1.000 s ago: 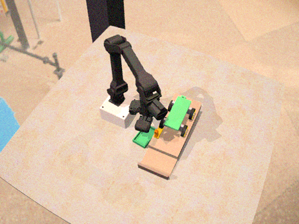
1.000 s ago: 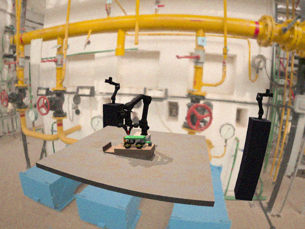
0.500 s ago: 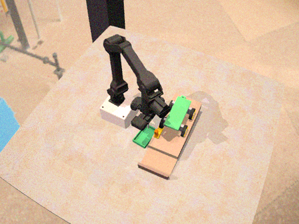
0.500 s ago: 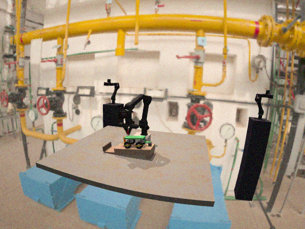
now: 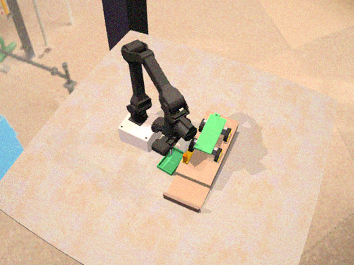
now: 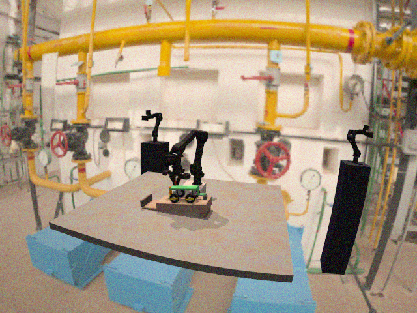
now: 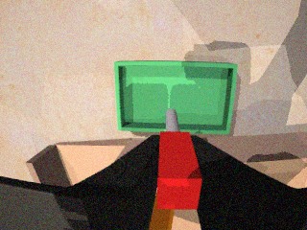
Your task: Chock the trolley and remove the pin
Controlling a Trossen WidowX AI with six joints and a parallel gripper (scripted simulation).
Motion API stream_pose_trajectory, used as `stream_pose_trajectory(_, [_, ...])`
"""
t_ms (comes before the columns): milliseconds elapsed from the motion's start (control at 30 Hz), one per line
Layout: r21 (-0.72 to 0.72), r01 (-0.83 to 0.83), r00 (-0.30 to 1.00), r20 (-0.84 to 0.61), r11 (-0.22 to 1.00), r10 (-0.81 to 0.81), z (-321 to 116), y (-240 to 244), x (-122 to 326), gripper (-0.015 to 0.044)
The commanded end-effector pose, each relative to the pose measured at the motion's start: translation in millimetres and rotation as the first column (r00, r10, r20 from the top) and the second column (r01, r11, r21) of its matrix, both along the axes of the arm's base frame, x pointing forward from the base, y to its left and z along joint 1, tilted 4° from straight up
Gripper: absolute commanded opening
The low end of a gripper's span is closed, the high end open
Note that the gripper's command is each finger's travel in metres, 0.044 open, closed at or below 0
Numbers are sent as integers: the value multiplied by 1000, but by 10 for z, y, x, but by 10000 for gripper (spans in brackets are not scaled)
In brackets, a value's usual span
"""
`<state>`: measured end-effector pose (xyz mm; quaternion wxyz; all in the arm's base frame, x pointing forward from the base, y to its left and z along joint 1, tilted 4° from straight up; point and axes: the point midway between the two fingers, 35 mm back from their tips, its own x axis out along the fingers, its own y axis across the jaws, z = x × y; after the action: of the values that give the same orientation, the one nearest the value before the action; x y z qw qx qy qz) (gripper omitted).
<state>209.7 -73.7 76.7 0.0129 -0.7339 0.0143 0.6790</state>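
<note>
One green trolley [image 5: 210,133] [image 6: 184,188] stands right of centre in the top view, four dark wheels showing, on one tan ramp [image 5: 197,170] [image 6: 183,207]. One yellow chock [image 5: 187,156] with an orange handle sits beside its lower left wheel; one green tray [image 5: 171,160] [image 7: 175,98] lies left of that.

In the exterior view, the trolley stands just below the frame's middle, one arm [image 6: 202,151] behind it.

In the wrist view, one stop pin [image 7: 178,165], red block head and grey rounded shank, is pinched at bottom centre in the nearly closed gripper [image 5: 162,146] [image 6: 175,180] [image 7: 173,144], its tip overlapping the tray's lower rim.

Yellow pipes [image 6: 215,30] cross a pale wall [image 6: 134,90] above red handwheels [image 6: 272,160].
</note>
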Motion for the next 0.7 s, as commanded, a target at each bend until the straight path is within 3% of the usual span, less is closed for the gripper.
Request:
stream_pose_trajectory(0, [-62, 7, 1000, 2, 998, -7, -72, -11, 0, 0])
stream_pose_trajectory(200, [-136, 14, 1000, 5, 991, -14, -280, -87, 19, 0])
stream_pose_trajectory(667, [-141, 15, 1000, 6, 990, -14, -603, -259, 41, 0])
